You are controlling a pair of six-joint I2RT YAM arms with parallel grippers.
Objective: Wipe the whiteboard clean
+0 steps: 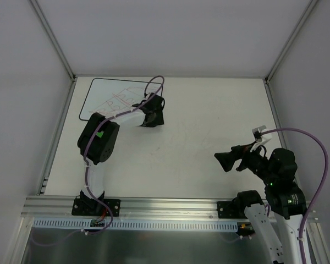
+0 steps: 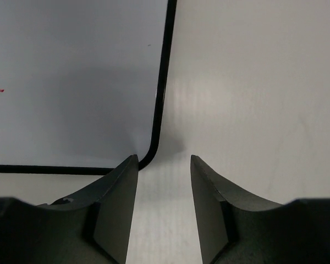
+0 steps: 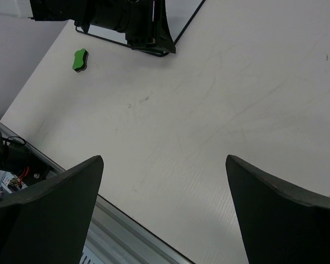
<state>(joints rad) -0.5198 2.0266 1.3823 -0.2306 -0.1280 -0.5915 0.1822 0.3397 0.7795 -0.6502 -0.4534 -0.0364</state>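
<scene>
The whiteboard [image 1: 107, 93] lies flat at the table's far left, with thin red scribbles on it. In the left wrist view its white face [image 2: 71, 82] and rounded black corner show, with one red mark at the left edge. My left gripper [image 1: 154, 114] is open and empty, low over the board's near right corner; its jaws [image 2: 164, 159] straddle bare table just off that corner. A small green eraser [image 3: 80, 60] lies on the table beside the board [image 3: 179, 14]; it is partly hidden in the top view. My right gripper [image 1: 226, 161] is open and empty above the table [image 3: 164, 158].
A metal rail [image 1: 170, 204] runs along the table's near edge, also in the right wrist view [image 3: 126, 231]. Grey enclosure walls and metal posts [image 1: 55, 44] bound the table. The left arm [image 3: 121, 16] covers part of the board.
</scene>
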